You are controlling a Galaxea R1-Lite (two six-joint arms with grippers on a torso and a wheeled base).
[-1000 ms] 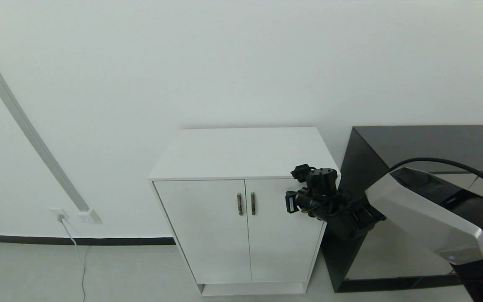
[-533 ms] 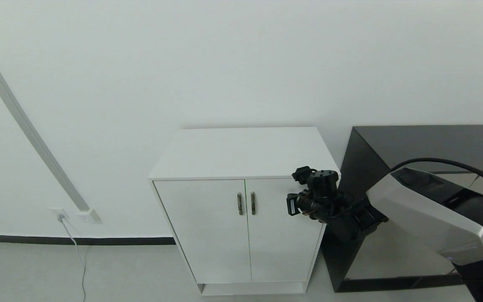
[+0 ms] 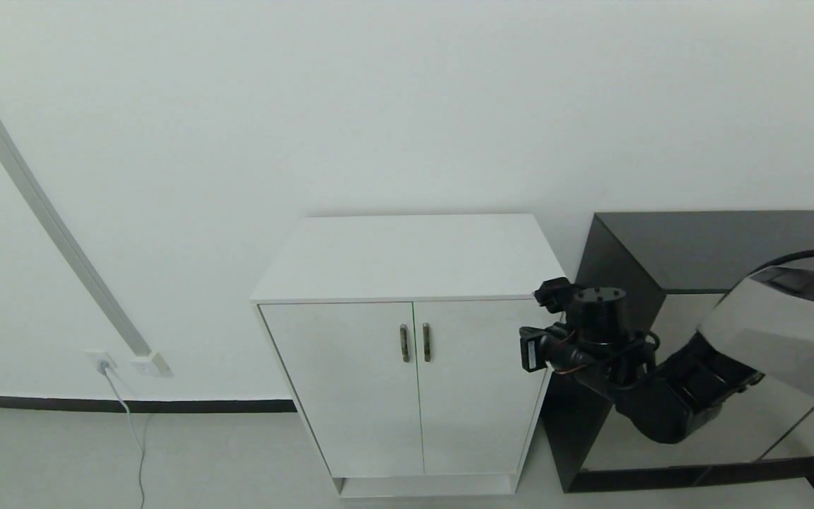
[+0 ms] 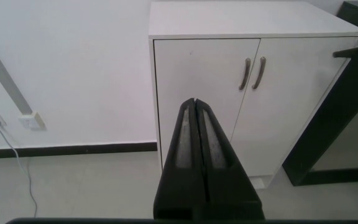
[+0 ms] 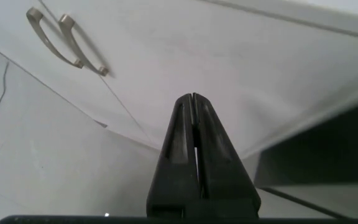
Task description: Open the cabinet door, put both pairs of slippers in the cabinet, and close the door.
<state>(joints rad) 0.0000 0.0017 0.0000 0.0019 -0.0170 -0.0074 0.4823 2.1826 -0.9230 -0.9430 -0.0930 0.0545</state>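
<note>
there is one white cabinet [image 3: 407,258] with two doors, the left door [image 3: 343,382] and the right door [image 3: 478,396], and two bar handles, the left handle [image 3: 403,343] and the right handle [image 3: 426,343]. next to it is one dark cabinet [image 3: 697,244], and along the wall are one conduit strip [image 3: 39,205], one socket [image 3: 98,359], one junction box [image 3: 152,365] and one cable [image 3: 128,417]. there are two grippers, the left gripper [image 4: 194,102] and the right gripper [image 5: 192,98].
</note>
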